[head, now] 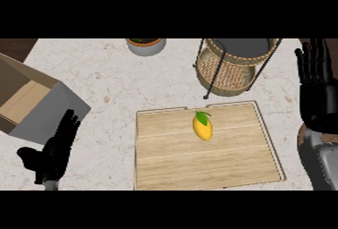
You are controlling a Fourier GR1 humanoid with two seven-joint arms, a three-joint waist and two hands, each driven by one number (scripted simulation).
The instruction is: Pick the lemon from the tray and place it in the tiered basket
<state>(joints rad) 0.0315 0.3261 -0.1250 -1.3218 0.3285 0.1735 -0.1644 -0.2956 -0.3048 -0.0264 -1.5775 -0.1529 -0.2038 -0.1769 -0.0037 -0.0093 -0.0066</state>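
Observation:
A yellow lemon (203,127) with a green leaf lies on the upper middle of the wooden tray (198,165). The wicker tiered basket (232,67) with a black wire frame stands behind the tray at the upper right. My left hand (51,152) rests open on the counter to the left of the tray, fingers pointing up. At the far right edge my right hand (315,67) is raised and open beside the basket. Neither hand touches the lemon.
An open cardboard box (30,103) sits at the left edge, just above my left hand. A potted plant (146,44) stands at the back, left of the basket. The marble counter (112,85) surrounds the tray.

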